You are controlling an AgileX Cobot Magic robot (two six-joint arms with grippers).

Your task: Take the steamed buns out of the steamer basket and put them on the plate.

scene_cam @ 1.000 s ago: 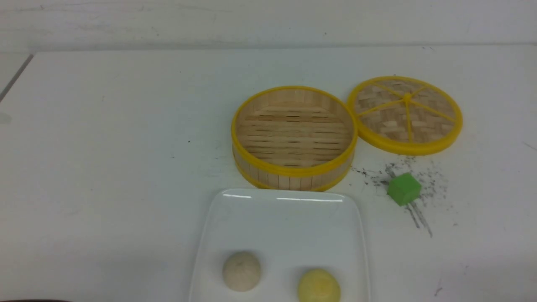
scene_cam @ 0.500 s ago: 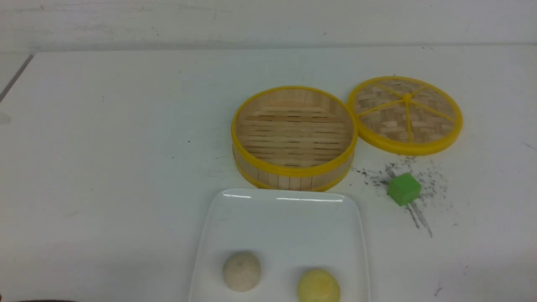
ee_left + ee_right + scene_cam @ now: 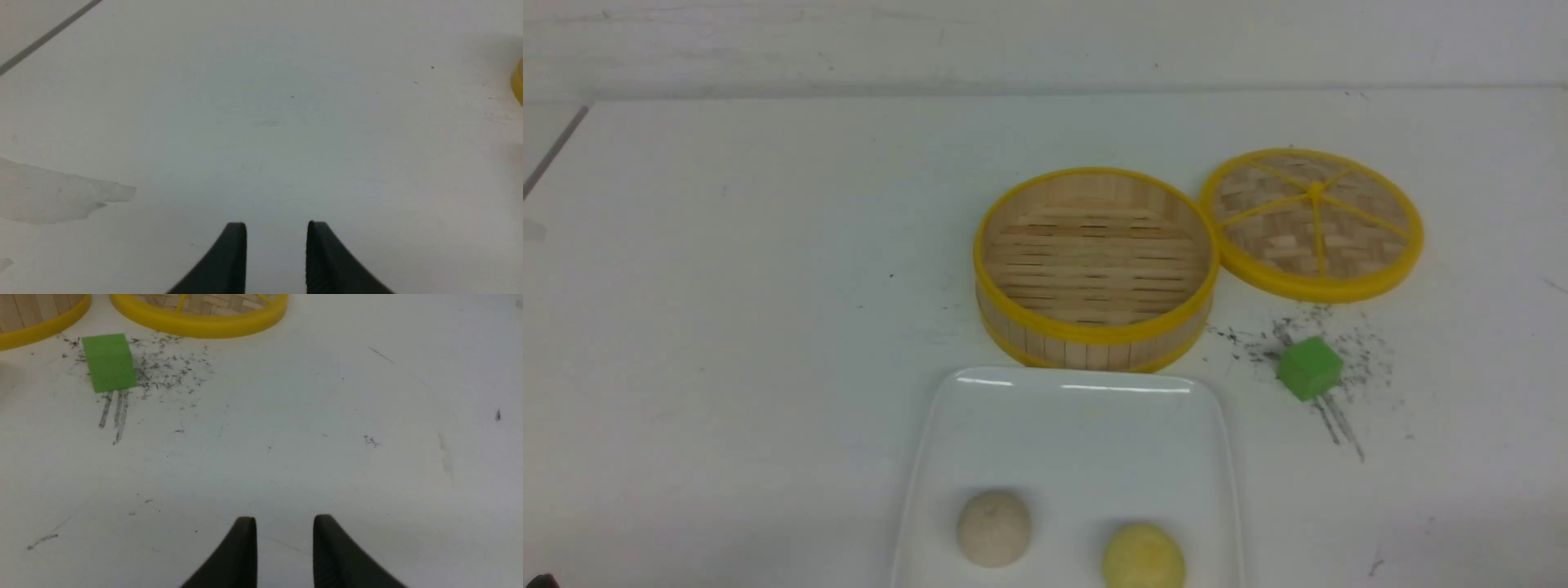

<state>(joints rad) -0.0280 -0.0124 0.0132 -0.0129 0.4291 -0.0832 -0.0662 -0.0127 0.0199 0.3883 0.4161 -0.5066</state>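
Both buns sit on the plate (image 3: 1086, 425) now, by my reading: the pale bun (image 3: 993, 527) to the left and the yellow bun (image 3: 1143, 557) just right of it, a little nearer me, each well inside the rim. The steamer basket (image 3: 1094, 265) stands just beyond the plate's far edge with only its bare slatted floor showing. So I judge the transfer done, and the step in hand is simply to pull clear and park.

To do that well I should keep both arms low-risk — draw back over bare desk (image 3: 727, 286), away from the plate, so nothing nudges a bun off its spot or clips the basket rim. No reaching across the plate, no fast swings near the lid (image 3: 1313, 222) or the green cube (image 3: 1308, 367).

My left gripper (image 3: 277, 232) hangs over plain desk with its jaws parted a modest gap and nothing between them; only a sliver of yellow rim shows at the edge of its view, so the basket and plate lie off to its right. My right gripper (image 3: 284, 527) is likewise parted and empty, over scuffed desk, with the cube and lid beyond it on the far left side. The buns appear in neither wrist view — I think both grippers are well apart from them, though I cannot place the arms exactly, since the front view barely shows them.
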